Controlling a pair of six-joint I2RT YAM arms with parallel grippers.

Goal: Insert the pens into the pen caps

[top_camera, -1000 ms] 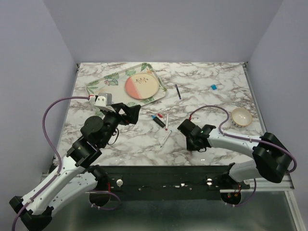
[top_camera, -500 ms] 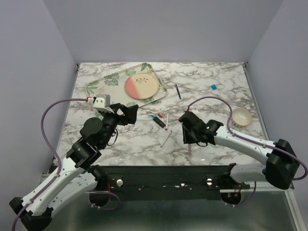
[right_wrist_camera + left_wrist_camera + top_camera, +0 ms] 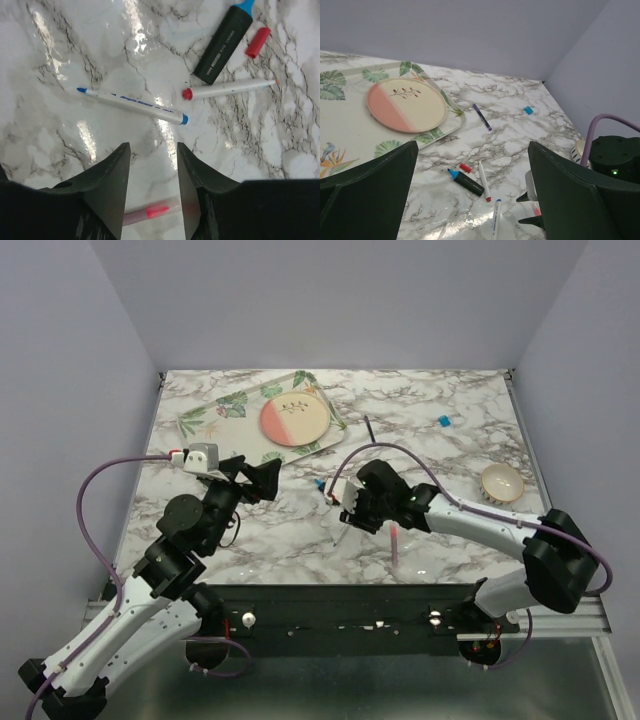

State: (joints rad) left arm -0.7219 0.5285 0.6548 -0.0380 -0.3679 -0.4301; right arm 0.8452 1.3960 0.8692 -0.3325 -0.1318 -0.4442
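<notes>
- Well, I had the right pincer [image 3: 152, 146] spread and empty, hanging over the middle cluster on the worktop [image 3: 470, 400]. The left pincer [image 3: 473, 150] was spread wide too, holding nothing, just left of that cluster.
- Straight ahead of the right fingers lay the white blue-tipped pen [image 3: 132, 105]. Beyond it lay the white red-tipped pen [image 3: 230, 88], then the dark marker [image 3: 223, 44], with the red cap [image 3: 257, 42] just beside the marker's blue tip.
- The pink-and-white pen [image 3: 150, 212] lay on the worktop back toward the wrist, visible through the gap between the jaws.
- The thin navy pen [image 3: 370, 430] and the blue cap [image 3: 441, 421] sat farther back, well apart from the cluster. No pen looked capped to me.
- My first worry was that the two white pens nearly met end to end, so a closing pincer could catch or knock the second one.
- The worktop was glossy and the barrels round, so I judged an off-centre pinch could send a pen rolling.
- The red cap was small and loose, and a brush from either arm might flick it away from the marker.
- The right arm's purple cable [image 3: 385, 446] arched near the navy pen. I thought a swing of the arm might drag the pen.
</notes>
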